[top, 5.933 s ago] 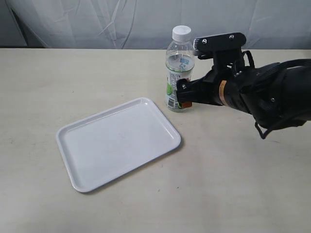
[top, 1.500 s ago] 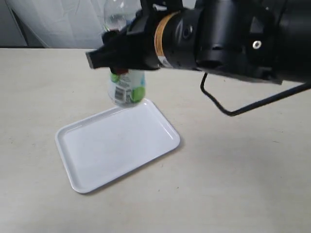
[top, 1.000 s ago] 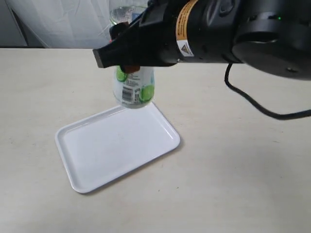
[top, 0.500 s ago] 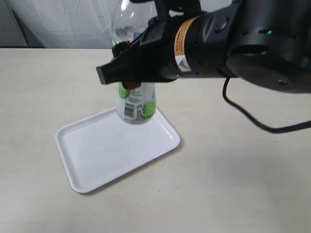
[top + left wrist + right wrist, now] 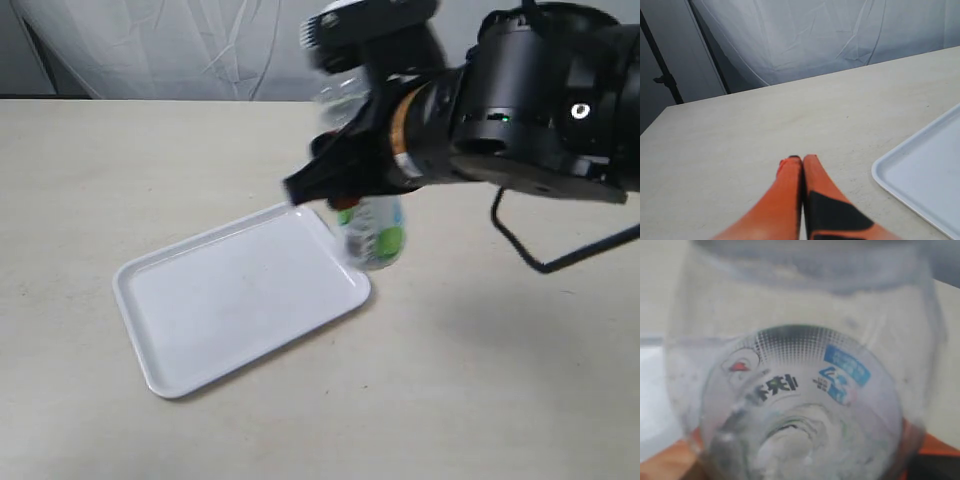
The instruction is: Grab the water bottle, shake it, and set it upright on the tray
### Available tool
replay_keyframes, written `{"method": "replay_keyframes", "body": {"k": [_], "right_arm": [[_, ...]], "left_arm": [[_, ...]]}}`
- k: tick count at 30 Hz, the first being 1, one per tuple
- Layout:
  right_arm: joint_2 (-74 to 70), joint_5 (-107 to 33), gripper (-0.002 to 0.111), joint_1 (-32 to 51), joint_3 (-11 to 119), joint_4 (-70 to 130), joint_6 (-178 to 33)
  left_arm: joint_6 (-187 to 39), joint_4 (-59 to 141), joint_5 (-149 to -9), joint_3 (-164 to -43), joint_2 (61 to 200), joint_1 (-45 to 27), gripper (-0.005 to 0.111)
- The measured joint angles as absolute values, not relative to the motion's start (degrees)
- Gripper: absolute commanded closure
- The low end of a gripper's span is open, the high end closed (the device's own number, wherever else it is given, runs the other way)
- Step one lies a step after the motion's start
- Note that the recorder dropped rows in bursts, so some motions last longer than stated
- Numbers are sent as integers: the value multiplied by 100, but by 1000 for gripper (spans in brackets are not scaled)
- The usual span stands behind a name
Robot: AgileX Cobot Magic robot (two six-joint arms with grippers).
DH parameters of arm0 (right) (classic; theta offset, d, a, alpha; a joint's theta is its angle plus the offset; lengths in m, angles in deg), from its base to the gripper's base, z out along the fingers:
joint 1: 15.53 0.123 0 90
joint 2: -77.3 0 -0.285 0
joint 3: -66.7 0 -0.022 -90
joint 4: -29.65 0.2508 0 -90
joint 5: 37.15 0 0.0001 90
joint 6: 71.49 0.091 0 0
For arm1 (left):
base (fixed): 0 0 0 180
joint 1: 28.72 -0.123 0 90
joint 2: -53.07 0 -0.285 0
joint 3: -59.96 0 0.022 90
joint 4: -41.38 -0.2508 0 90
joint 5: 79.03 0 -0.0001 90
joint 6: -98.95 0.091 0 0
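The water bottle hangs in the air, blurred and tilted, its green-and-white label just past the right corner of the white tray. My right gripper is shut on the bottle's middle. In the right wrist view the clear bottle fills the picture, with orange fingers showing at both sides. The tray lies flat on the table with nothing on it. My left gripper is shut with nothing in it, high over the table beside a tray corner. It does not show in the exterior view.
The tan table stretches around the tray. A white cloth backdrop hangs behind the far edge. The right arm's black body fills the upper right, with a cable looping below it.
My right gripper has swung the bottle to the right and down, from above the tray's far corner to beside its right corner. The bottle is now blurred and tilted.
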State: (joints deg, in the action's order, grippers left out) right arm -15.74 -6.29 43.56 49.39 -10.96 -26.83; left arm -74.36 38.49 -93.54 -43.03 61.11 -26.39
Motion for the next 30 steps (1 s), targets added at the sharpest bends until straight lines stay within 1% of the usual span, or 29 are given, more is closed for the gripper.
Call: {"method": "replay_keyframes", "body": {"k": [2,3,5,7,8,9,12,14,17,21,23,26,30], "right_arm": [[-1576,-1334,109,4585,4939,-219,-4115],[-1587,-1619,109,4611,4954,-26,-4239],[-1587,-1817,109,4462,5035,-196,-3679],[-1587,-1724,109,4234,5082,-549,-2645],[-1587,-1643,109,4197,5082,-623,-2469],[-1587,-1606,109,4208,5031,-635,-2494],[-1587,-1742,109,4433,4935,-387,-3470],[-1587,-1951,109,4460,4925,-227,-3573],[-1587,-1969,109,4118,4947,-225,-2971],[-1610,-1309,109,3609,4947,112,-2547],[-1623,-1235,109,3422,4936,812,-3133],[-1644,-1410,109,3291,4936,2729,-5129],[-1652,-1147,109,3076,4936,6073,-8731]], "left_arm": [[-7436,3849,-9354,-4303,6111,-2639,106],[-7436,3849,-9354,-4303,6111,-2639,106],[-7436,3849,-9354,-4303,6111,-2639,106],[-7436,3849,-9354,-4303,6111,-2639,106],[-7436,3849,-9354,-4303,6111,-2639,106],[-7436,3849,-9354,-4303,6111,-2639,106],[-7436,3849,-9354,-4303,6111,-2639,106],[-7436,3849,-9354,-4303,6111,-2639,106],[-7436,3849,-9354,-4303,6111,-2639,106],[-7436,3849,-9354,-4303,6111,-2639,106],[-7436,3849,-9354,-4303,6111,-2639,106],[-7436,3849,-9354,-4303,6111,-2639,106],[-7436,3849,-9354,-4303,6111,-2639,106]]}}
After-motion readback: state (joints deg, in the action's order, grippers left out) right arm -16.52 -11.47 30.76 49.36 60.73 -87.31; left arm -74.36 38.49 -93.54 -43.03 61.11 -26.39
